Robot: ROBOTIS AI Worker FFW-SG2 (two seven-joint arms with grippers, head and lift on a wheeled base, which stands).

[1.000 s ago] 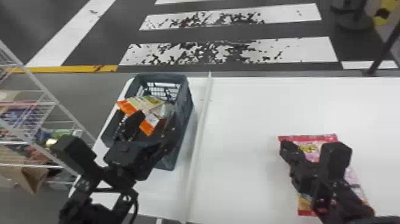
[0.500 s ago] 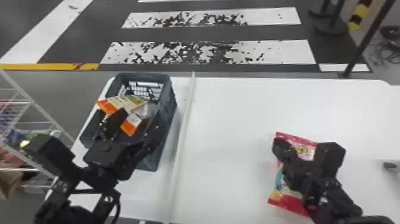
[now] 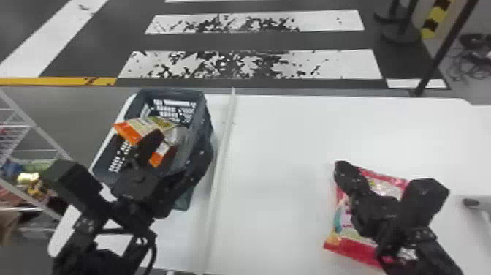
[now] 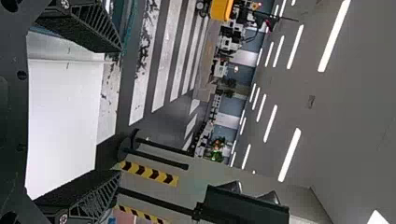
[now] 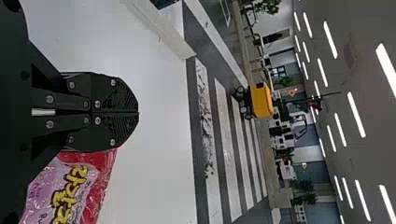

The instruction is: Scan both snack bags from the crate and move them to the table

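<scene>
My left gripper is over the dark crate on the left. An orange-and-yellow snack bag leans in the crate, partly behind the gripper's fingers. In the left wrist view the fingers of my left gripper stand far apart, nothing between them. The pink-and-red snack bag lies on the table at the right, with my right gripper above it, covering part of it. The right wrist view has my right gripper shut with nothing held, the pink bag beside it.
A raised white strip runs along the table between crate and pink bag. Wire shelving stands left of the table. A grey object with a dark tip is at the right edge.
The head view has swung right, so table and crate sit farther left in it. Against the table, the pink bag has turned, its near end now farther left.
</scene>
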